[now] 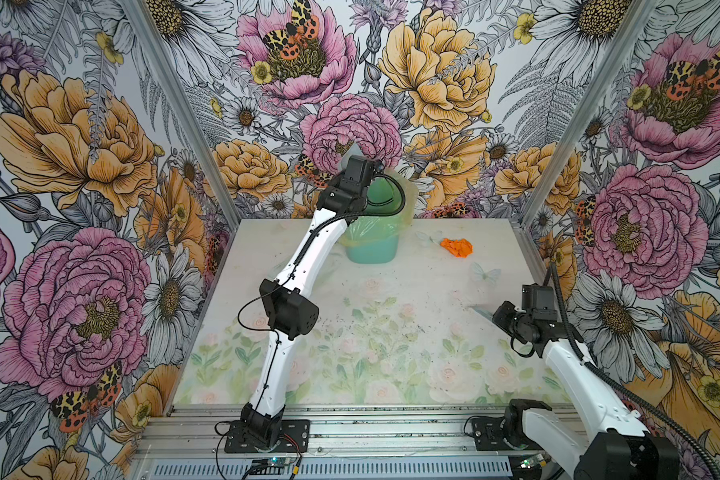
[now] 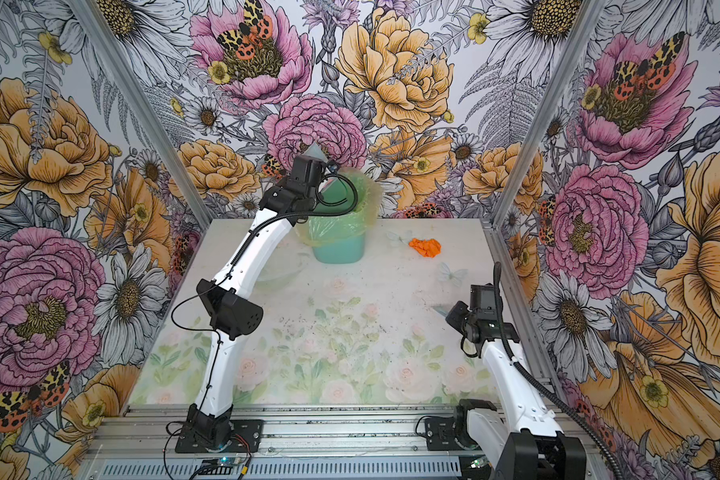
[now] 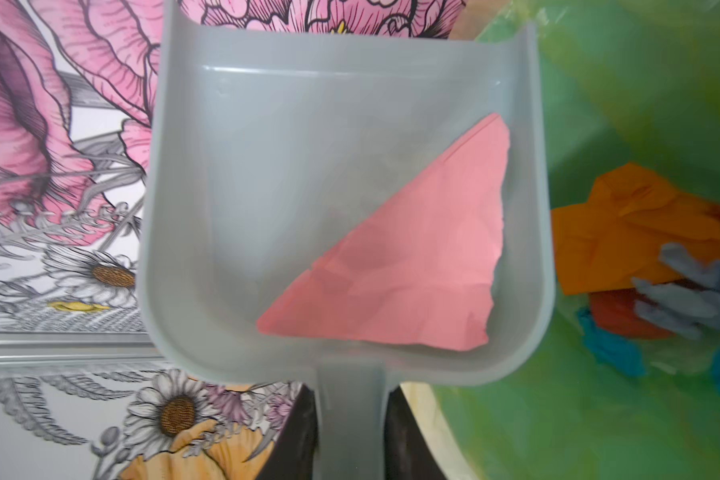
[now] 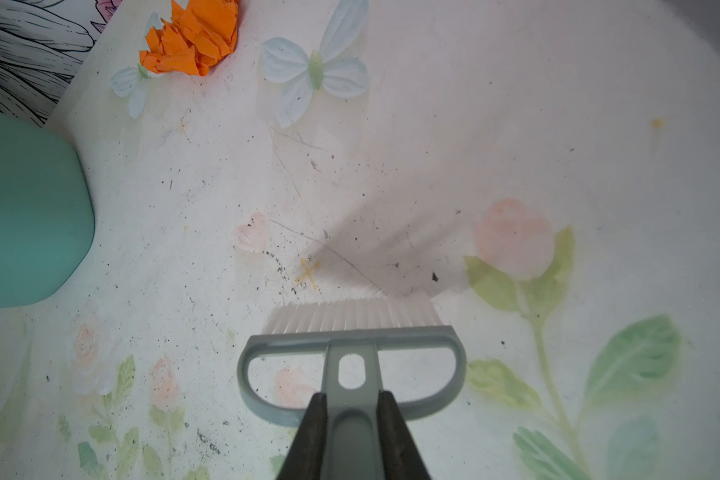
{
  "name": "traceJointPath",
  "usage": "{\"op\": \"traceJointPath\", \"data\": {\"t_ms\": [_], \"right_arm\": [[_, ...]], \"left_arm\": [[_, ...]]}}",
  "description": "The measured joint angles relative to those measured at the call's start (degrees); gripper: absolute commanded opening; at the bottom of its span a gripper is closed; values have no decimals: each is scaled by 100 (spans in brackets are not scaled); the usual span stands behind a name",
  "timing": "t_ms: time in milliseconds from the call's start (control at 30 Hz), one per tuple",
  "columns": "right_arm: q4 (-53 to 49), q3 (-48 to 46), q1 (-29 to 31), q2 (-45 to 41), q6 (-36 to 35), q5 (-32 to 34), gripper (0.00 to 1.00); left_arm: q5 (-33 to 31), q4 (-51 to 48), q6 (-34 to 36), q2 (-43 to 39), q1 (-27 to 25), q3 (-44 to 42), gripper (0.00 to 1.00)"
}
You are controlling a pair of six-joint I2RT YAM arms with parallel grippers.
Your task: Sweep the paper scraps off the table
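Top views: we count one orange scrap (image 1: 456, 247) left on the desk (image 1: 391, 299), near the green bin (image 1: 371, 249). Left wrist: left pincer (image 3: 352, 436) is clamped on the dustpan (image 3: 267, 166) handle, with the pan up at the bin rim. A pink scrap (image 3: 408, 249) sits in the pan just ahead of the pincer, not yet tipped. The binned scraps (image 3: 632, 232) lie off to one side. Right wrist: right pincer (image 4: 352, 436) is clamped on the brush (image 4: 352, 345) handle, with the orange scrap well ahead, far beyond the bristles. We judge it mostly done: dump, then one last sweep.
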Motion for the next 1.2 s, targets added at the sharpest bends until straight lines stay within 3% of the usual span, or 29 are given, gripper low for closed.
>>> {"op": "traceJointPath", "data": {"t_ms": [167, 300, 767, 1200], "right_arm": [[2, 0, 0, 0, 0, -2, 0], [2, 0, 0, 0, 0, -2, 0], [2, 0, 15, 2, 0, 20, 0], [2, -63, 26, -4, -2, 42, 1]], "left_arm": [[-734, 1143, 1307, 74, -125, -551, 0], [-938, 1587, 1838, 203, -203, -616, 0], [-1231, 2400, 2704, 203, -245, -828, 0], [-1248, 2524, 3228, 68, -245, -1250, 0]]}}
